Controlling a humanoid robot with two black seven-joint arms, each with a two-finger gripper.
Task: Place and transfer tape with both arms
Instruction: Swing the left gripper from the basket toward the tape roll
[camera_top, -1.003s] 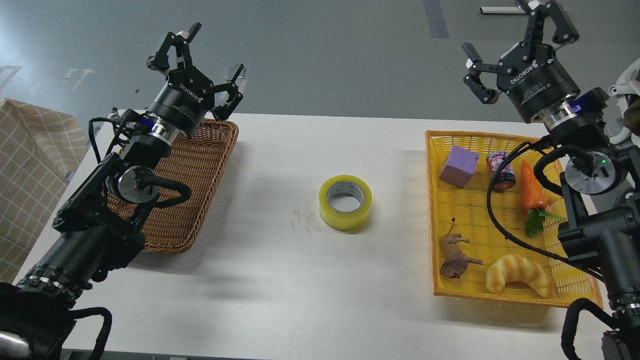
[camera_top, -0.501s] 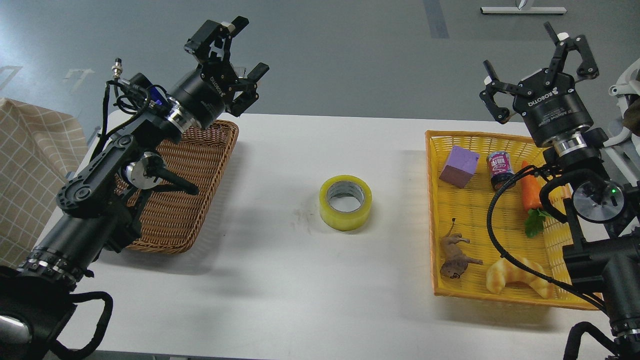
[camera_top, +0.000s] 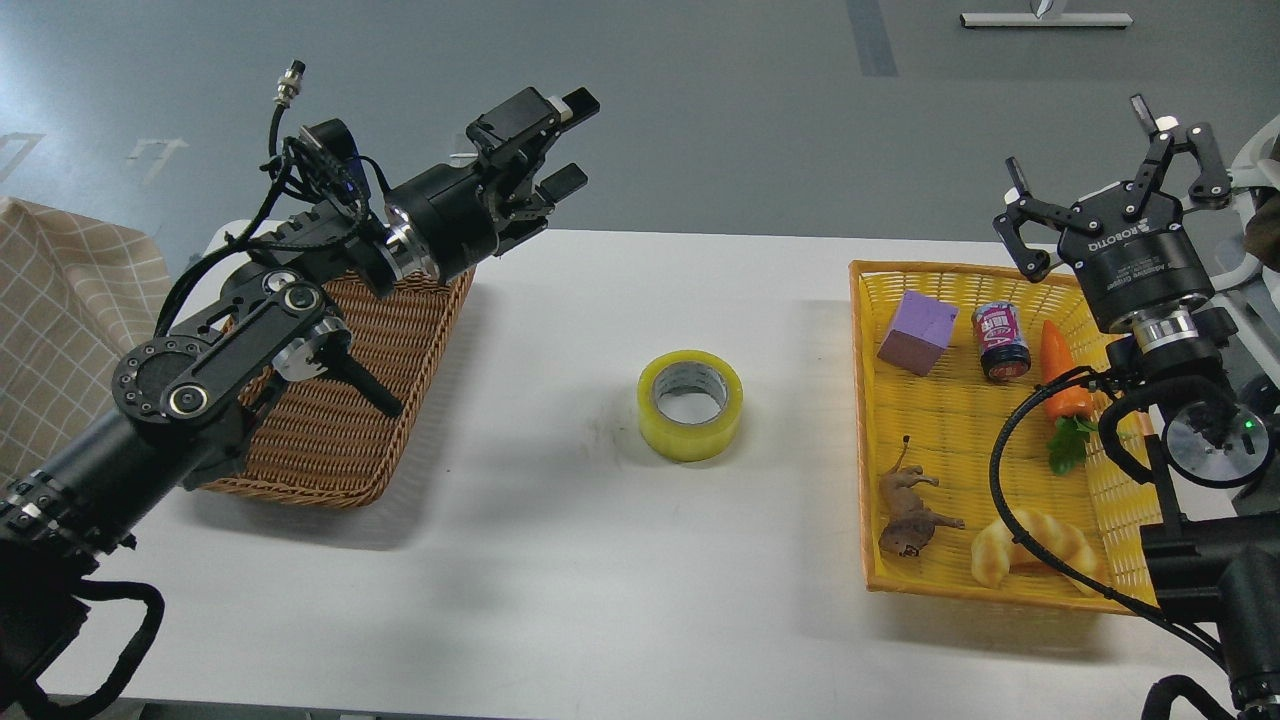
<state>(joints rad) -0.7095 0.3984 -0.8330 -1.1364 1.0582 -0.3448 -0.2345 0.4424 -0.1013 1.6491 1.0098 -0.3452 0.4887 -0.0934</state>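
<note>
The tape (camera_top: 691, 403), a wide yellow translucent roll with a grey-white core, lies flat on the white table (camera_top: 600, 560) near its middle, touched by nothing. My left gripper (camera_top: 572, 140) is raised above the table's far edge, up and left of the tape, fingers apart and empty, pointing right. My right gripper (camera_top: 1110, 165) is raised above the far right corner of the yellow basket, fingers spread wide and empty, pointing up.
A brown wicker basket (camera_top: 350, 420) lies at the left under my left arm. A yellow basket (camera_top: 868, 420) at the right holds a purple cube (camera_top: 917, 332), a can (camera_top: 1002, 341), a toy carrot (camera_top: 1062, 385), a toy lion (camera_top: 910, 510) and a croissant toy (camera_top: 1040, 555).
My left gripper has swung right and turned from pointing up to pointing sideways toward the table's middle. My right gripper has moved right and lower. The tape has not moved.
</note>
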